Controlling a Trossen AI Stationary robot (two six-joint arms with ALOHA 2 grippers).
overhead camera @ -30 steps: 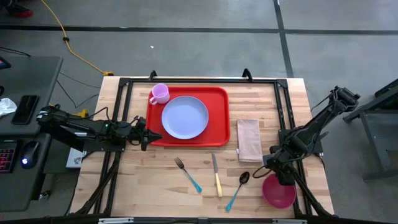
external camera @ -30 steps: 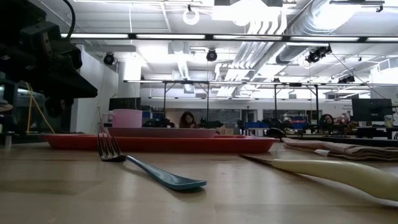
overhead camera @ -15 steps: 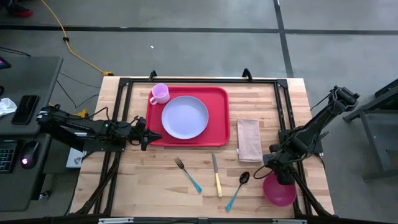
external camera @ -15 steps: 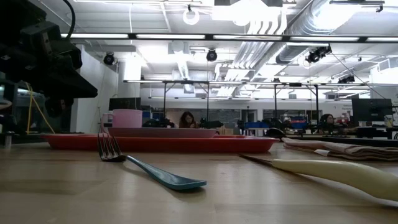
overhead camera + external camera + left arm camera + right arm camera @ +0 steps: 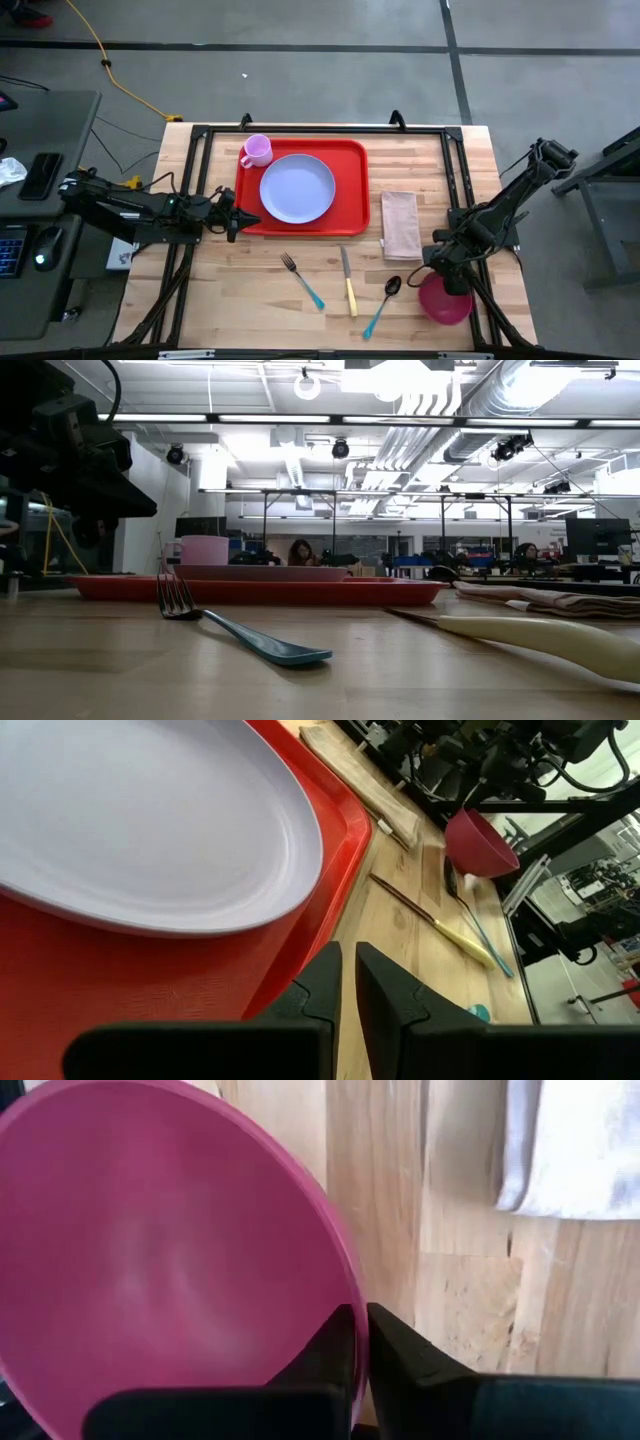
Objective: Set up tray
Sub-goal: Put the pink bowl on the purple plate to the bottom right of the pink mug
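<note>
1. Standing by the desk [image 5: 250, 290], I take the red tray [image 5: 352, 190] as my landmark; it lies flat toward the far middle of the wood, with the lavender plate [image 5: 297, 188] in its centre and the pink cup [image 5: 257, 150] in its far left corner.
2. The right pincer [image 5: 443, 283], well off the tray's near right corner, is clamped on the rim of the magenta bowl [image 5: 447, 303]. This looks like the bowl's pick-up step.
3. Next, I judge, the bowl must be lifted over the napkin [image 5: 401, 224] lying just right of the tray.
4. The left pincer [image 5: 242, 220], nearly closed on nothing, waits at the tray's near left corner.
5. Fork [image 5: 301, 279], knife [image 5: 348, 281] and spoon [image 5: 381, 306] lie on the desk nearer than the tray.
</note>
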